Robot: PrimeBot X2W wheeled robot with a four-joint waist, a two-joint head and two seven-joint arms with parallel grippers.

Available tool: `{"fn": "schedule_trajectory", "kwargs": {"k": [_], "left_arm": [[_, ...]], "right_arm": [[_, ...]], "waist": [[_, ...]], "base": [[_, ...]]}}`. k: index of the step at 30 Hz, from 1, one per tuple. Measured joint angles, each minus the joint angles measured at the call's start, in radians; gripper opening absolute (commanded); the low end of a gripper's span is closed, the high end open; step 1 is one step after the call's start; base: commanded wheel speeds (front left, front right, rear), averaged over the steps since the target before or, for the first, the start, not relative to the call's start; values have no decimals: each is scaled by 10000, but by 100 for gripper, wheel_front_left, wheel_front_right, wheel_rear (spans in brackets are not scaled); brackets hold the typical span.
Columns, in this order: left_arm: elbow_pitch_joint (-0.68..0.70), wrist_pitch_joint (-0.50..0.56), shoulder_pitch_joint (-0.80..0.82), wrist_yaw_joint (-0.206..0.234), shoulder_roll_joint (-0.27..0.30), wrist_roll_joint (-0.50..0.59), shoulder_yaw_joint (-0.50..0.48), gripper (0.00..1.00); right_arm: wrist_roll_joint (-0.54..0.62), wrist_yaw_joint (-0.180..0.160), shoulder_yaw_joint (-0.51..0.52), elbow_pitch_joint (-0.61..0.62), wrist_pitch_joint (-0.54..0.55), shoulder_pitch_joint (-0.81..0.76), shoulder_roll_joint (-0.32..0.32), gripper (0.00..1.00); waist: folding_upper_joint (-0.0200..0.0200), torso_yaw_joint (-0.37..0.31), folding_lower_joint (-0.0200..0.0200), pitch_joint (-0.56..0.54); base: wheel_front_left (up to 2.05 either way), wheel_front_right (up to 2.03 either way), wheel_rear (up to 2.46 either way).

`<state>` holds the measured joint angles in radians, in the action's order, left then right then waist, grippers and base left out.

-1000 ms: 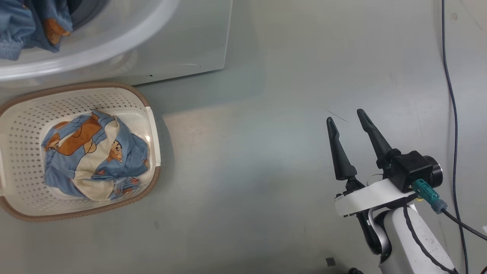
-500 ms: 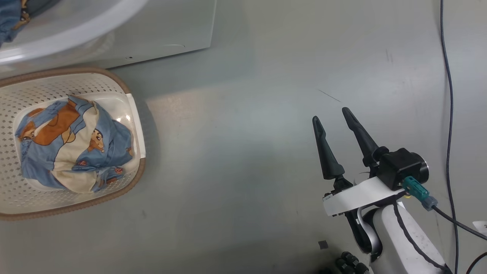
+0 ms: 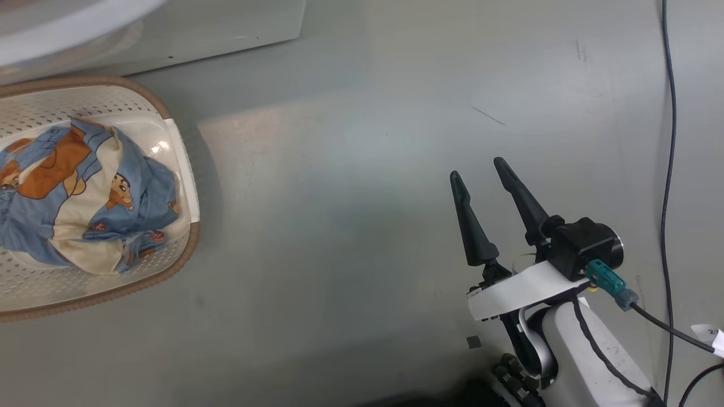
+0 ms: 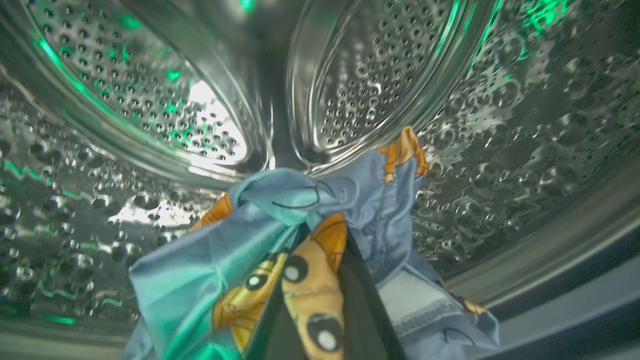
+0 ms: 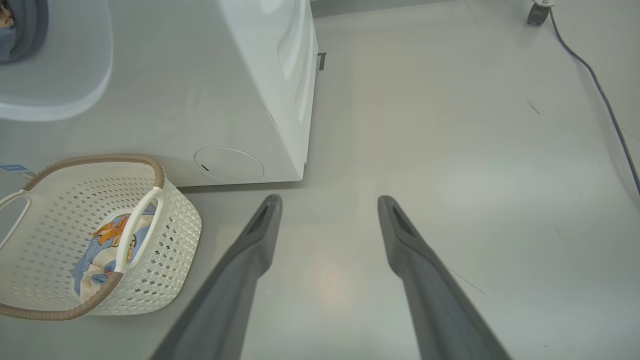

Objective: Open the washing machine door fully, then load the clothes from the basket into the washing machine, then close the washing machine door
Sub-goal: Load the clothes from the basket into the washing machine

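Steel drum [image 4: 350, 75]: my left gripper [image 4: 320, 280] clamps blue cloth [image 4: 200, 270] inside; my right gripper [image 3: 478, 169] spread, idle. More clothes [image 3: 85, 203] wait in basket [image 3: 186, 249], near left; closing not yet done.

Blue, seemingly bear-printed clothes [image 3: 85, 198]; cream basket [image 3: 102, 104]

My right gripper [image 3: 478, 169] hangs empty, fingers spread, above its pale forearm; my left gripper [image 4: 306, 240] is clamped on the clothes [image 4: 200, 270].

Laundry area: washing machine [image 5: 280, 75], basket [image 5: 175, 240]
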<state>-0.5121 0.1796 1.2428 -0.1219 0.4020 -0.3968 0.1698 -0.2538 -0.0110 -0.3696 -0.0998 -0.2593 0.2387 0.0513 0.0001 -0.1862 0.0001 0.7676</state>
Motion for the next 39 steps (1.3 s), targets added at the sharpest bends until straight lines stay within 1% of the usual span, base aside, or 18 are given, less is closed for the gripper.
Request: {"fn": "schedule_trajectory", "kwargs": {"k": [2, 4, 5, 6, 9, 11, 16, 18, 22, 23, 24, 25, 28, 32, 39], "left_arm": [[144, -272, 257, 0, 111, 15, 77, 0], [433, -865, 521, 0, 282, 222, 201, 0], [594, -1168, 672, 0, 389, 366, 290, 0], [734, -1425, 848, 0, 460, 430, 309, 0], [1009, -2182, 1232, 0, 617, 738, 460, 0], [947, -2608, 1255, 0, 614, 755, 479, 0], [67, -2819, 1077, 0, 389, 633, 594, 0], [-180, -2869, 1044, 0, 364, 606, 602, 0], [-583, -2905, 1046, 0, 360, 466, 640, 0], [-681, -2920, 1046, 0, 353, 368, 646, 25], [-750, -2963, 1046, 0, 334, 303, 650, 80], [-819, -2959, 1049, 0, 307, 215, 646, 100], [-1081, -2963, 1052, 0, 215, 104, 642, 100], [-1398, -3173, 1048, 0, 134, 100, 721, 100], [-1743, -3540, 1003, 0, -46, 86, 938, 100]], "right_arm": [[-75, -4, -113, 8, 0, 82, -2, 100], [-125, -10, -194, 21, 0, 153, -6, 100], [-130, -88, -215, 23, 0, 165, -6, 100], [-207, -94, -232, 36, 2, 169, -8, 100], [-364, -169, -299, 71, 0, 210, -8, 100], [-391, -217, -303, 71, 2, 291, -12, 100], [-456, -270, -351, 79, 0, 494, -10, 100], [-456, -336, -374, 77, 0, 577, -10, 100], [-458, -341, -408, 52, 0, 632, -8, 100], [-458, -341, -414, 25, 2, 637, -10, 100], [-458, -343, -414, -2, 0, 642, -8, 100], [-460, -343, -418, -27, 0, 649, -8, 100], [-472, -359, -428, -61, 2, 699, -8, 100], [-472, -428, -385, -73, 0, 769, -6, 100], [-470, -441, -184, -119, 0, 794, -2, 100]], "waist": [[0, -24, 0, 114], [0, -55, 0, 229], [0, -70, 0, 286], [0, -86, 0, 345], [0, -131, -1, 527], [0, -161, 0, 629], [0, -174, 0, 778], [0, -159, 0, 775], [0, -124, 0, 744], [0, -115, 0, 733], [0, -104, 0, 722], [0, -94, -1, 708], [0, -68, 0, 664], [0, -39, 0, 548], [0, 91, 0, 339]], "base": [[0, 0, 0], [0, 0, 0], [0, 0, 0], [0, 0, 0], [0, 0, 0], [0, 0, 0], [0, 0, 0], [0, 0, 0], [0, 0, 0], [0, 0, 0], [0, 0, 0], [0, 0, 0], [0, 0, 0], [0, 0, 0], [0, 0, 0]]}}
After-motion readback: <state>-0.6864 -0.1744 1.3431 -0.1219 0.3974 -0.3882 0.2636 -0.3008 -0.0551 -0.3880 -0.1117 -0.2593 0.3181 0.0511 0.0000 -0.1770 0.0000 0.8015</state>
